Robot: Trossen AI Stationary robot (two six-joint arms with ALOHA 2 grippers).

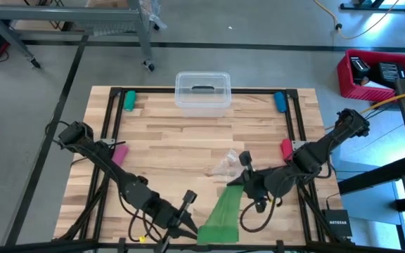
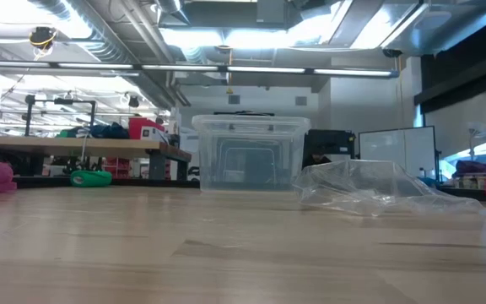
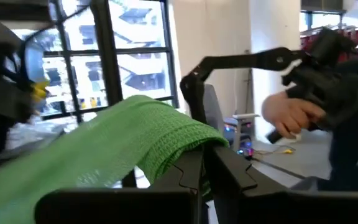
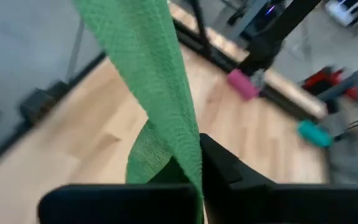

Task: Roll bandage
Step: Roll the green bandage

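- Bandage [image 1: 223, 212] — the bright green strip — hangs stretched between the two grippers at the near edge of the table [image 1: 188, 140], running from the right gripper down toward the left one.
- Left gripper [image 1: 185, 222] sits at the near edge, closed on one end of the strip; its wrist view shows the fabric draped over the shut fingers [image 3: 191, 174].
- Right gripper [image 1: 245, 184] is a little farther in, just beside the clear plastic bag [image 1: 225, 165], and is likewise clamped on the other end; in its wrist view the strip rises straight from between the fingers [image 4: 229, 174].
- Progress, as I judge it: early. The strip is lifted and held at both ends, and its end at the left gripper is already folded or wound in several layers.
- Left to do: keep winding the rest of the length onto the end at the left gripper and set the roll down.
- Elsewhere: a clear lidded box [image 1: 202, 92] stands at the far edge, well apart from the work; small coloured rolls lie near the table's sides, among them a pink roll [image 1: 120, 153].
- A person's hand [image 3: 288, 115] shows beyond the table in the left wrist view.
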